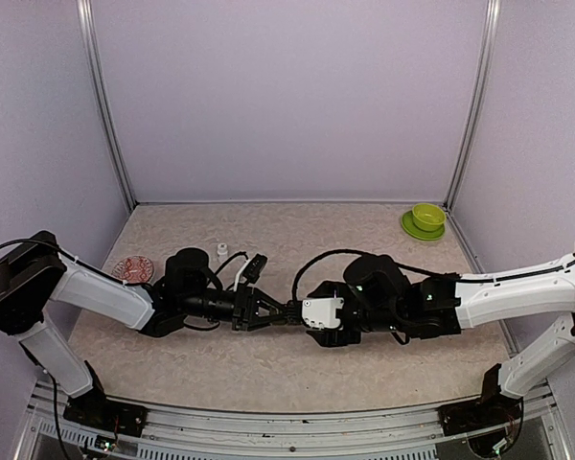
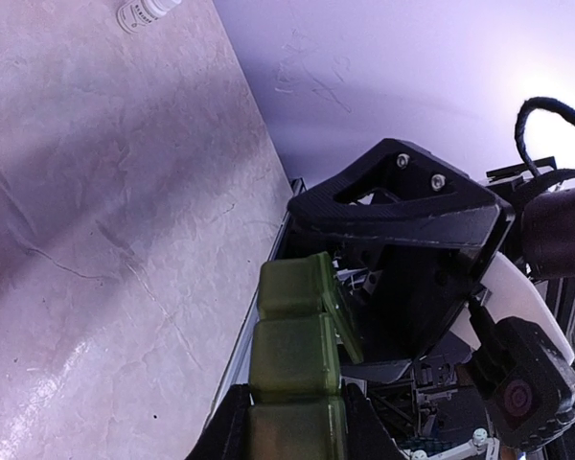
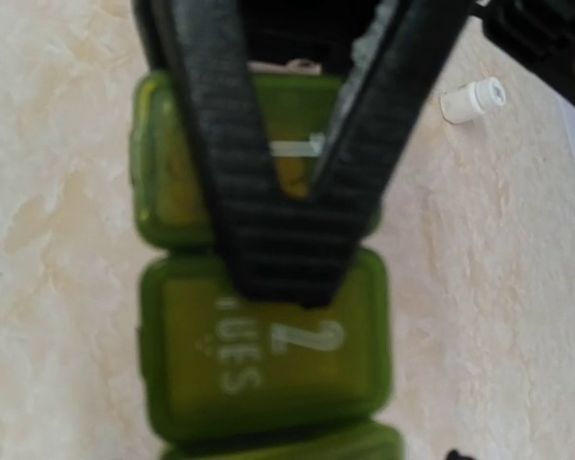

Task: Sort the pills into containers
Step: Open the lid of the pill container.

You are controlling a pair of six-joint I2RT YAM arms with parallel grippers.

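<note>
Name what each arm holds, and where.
Left fingers clamp the pill strip by one end compartment. Right fingers lie over the opposite end; a hold there cannot be told.

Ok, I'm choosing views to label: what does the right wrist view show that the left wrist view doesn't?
Only right wrist: the lids from above, one printed 2 TUES. Only left wrist: the left claw gripping the strip by its end, a flap that looks ajar on its far compartment, and the right wrist camera. Both: the strip, the right claw, the white bottle, the table.
</note>
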